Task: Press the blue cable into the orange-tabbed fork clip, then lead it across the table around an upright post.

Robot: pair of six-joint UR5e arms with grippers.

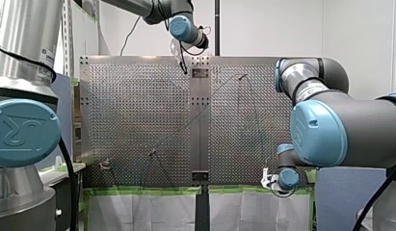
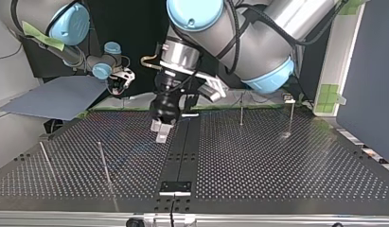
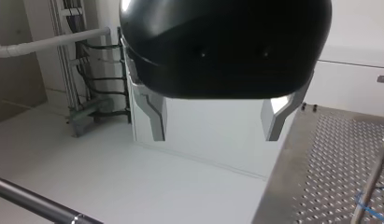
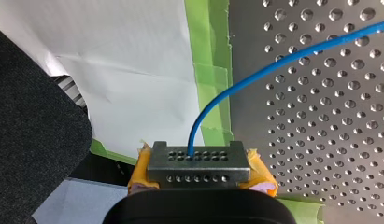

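At the table (image 4: 320,116) edge, my right hand (image 4: 199,156) pinches blue cable (image 4: 255,77).

you see blue cable (image 4: 273,66), thin, one end pinched in my r gripper (image 4: 199,163), rest curving over table (image 4: 320,140); post (image 2: 241,109) upright.

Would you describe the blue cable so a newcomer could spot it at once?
In the right wrist view, start at the perforated table. The blue cable arcs off it over the green tape into my right gripper, the only blue line there.
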